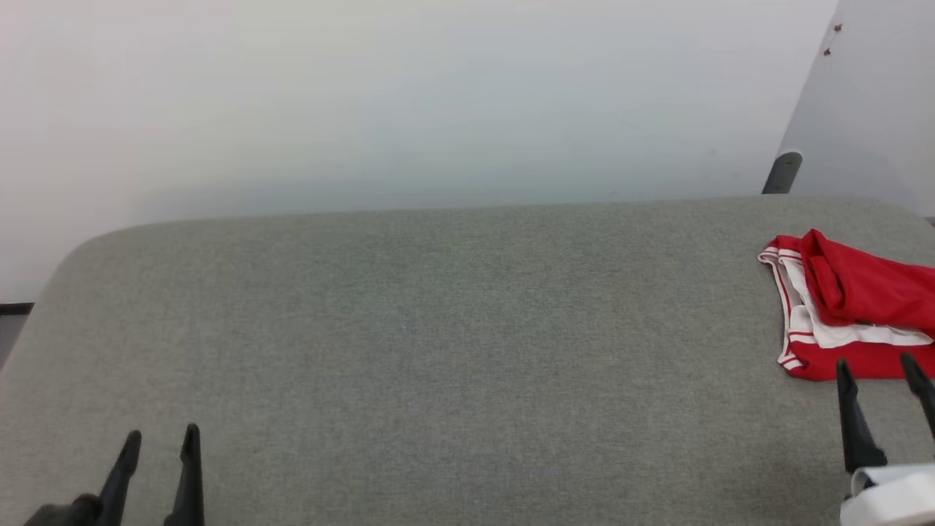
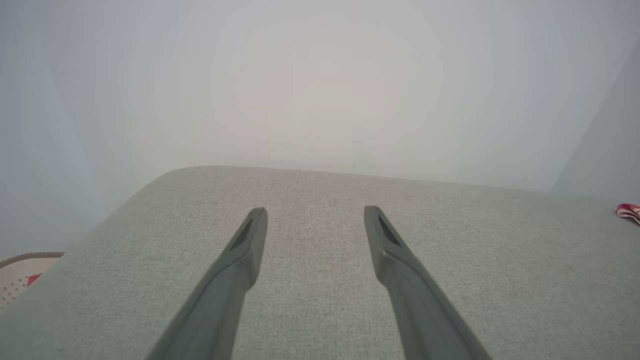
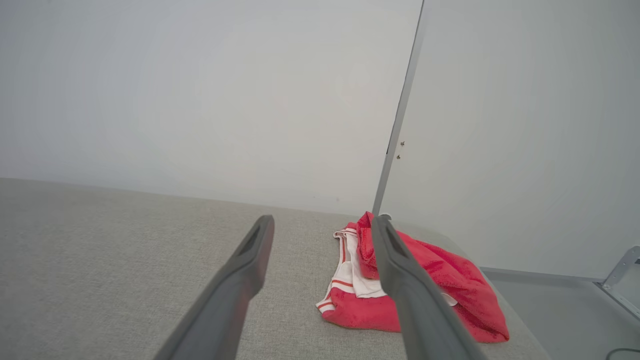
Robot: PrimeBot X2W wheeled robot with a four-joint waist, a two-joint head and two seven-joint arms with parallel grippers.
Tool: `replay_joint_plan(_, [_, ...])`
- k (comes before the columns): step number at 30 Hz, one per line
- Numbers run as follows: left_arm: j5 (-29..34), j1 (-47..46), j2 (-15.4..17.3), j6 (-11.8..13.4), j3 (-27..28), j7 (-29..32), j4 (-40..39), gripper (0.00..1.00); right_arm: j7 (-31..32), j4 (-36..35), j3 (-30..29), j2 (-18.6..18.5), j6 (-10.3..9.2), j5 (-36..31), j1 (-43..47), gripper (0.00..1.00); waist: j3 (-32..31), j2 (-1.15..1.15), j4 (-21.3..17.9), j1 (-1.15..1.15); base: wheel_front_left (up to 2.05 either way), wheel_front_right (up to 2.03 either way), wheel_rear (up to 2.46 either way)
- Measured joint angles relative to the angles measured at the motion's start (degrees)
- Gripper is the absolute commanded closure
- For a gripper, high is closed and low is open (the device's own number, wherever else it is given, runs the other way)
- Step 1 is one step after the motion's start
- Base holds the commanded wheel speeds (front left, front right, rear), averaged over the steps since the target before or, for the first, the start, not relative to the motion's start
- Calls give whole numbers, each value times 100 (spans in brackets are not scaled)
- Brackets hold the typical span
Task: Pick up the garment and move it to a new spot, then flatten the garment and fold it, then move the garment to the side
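Note:
The garment (image 1: 855,307) is a red jersey with white parts and red-white striped trim, lying bunched at the far right of the grey padded table (image 1: 438,329). In the right wrist view the garment (image 3: 445,285) lies just ahead of my right gripper (image 3: 322,222), partly behind its right finger. My right gripper (image 1: 876,365) stands open at the lower right of the head view, just short of the garment's near edge. My left gripper (image 1: 161,437) is open at the lower left, far from the garment; its fingers (image 2: 250,245) hover over bare table. A corner of the garment (image 2: 629,212) peeks in at the left wrist view's right edge.
A pale wall stands behind the table, with a panel edge (image 3: 400,115) at the right. The table's rounded right end drops to grey floor (image 3: 565,310). A cream basket (image 2: 20,275) with something red in it sits off the table's left end.

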Motion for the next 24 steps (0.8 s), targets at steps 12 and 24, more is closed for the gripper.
replay_joint_plan(12, [-75, 132, -104, -43, -24, 0, 57, 0, 0, -209, -24, 313, 0, -109, 588, 0, -83, 0, 69, 0, 0, 0, 0])
replay_joint_plan(24, [-111, 138, -23, -49, -197, 0, 56, 0, 0, -260, -22, 396, 0, -125, 641, 0, -88, 0, 26, 0, 0, 0, 0])
